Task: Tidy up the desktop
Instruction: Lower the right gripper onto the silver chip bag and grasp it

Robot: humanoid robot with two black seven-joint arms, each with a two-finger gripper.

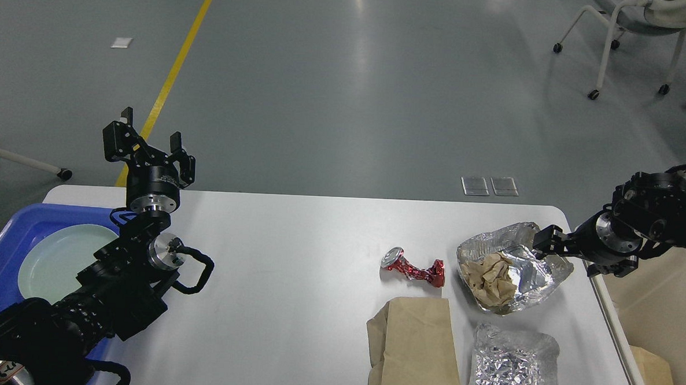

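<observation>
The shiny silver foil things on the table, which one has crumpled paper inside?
The open foil tray farther back, beside the right claw, holds crumpled brown paper. The other foil piece, at the near edge, is flattened shut.

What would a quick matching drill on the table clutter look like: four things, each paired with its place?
Things:
1. crushed red can
2. foil tray
3. pale plate
4. brown paper bag

Places:
A. in the blue tray at the left
B. near edge of the desktop, left of the flat foil packet
C. at the right gripper, holding crumpled paper
D. mid-table, just left of the foil tray

Pairs: 1-D, 2-C, 3-A, 4-B
</observation>
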